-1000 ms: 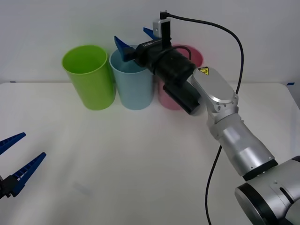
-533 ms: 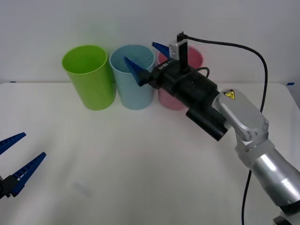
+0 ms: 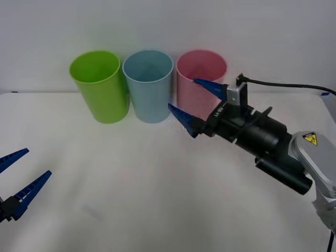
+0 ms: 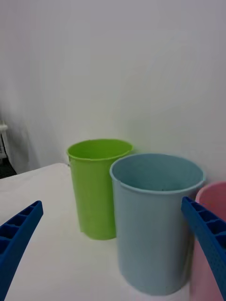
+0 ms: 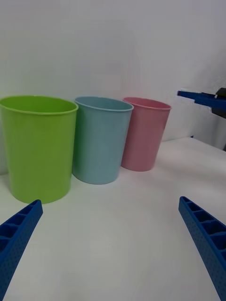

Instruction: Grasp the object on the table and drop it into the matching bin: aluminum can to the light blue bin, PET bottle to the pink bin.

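The aluminum can is out of view. My right gripper (image 3: 184,94) hangs open with nothing between its fingers, high over the table (image 3: 157,178), just in front of the pink bin (image 3: 205,68) and to the right of the light blue bin (image 3: 149,89). In the right wrist view the light blue bin (image 4: 155,221) stands close ahead between the fingers of my right gripper (image 4: 111,203), with the pink bin (image 4: 201,277) beside it. My left gripper (image 3: 38,161) rests open at the table's near left, far from the bins.
A lime green cup (image 3: 100,86) stands left of the light blue bin, the three touching in a row against the white back wall. White tabletop stretches in front of the row. The right arm's black cable arcs above the table's right side.
My right gripper has drawn back from above the light blue bin, moving right and down to the front of the pink bin, staying open. The left arm has not moved.
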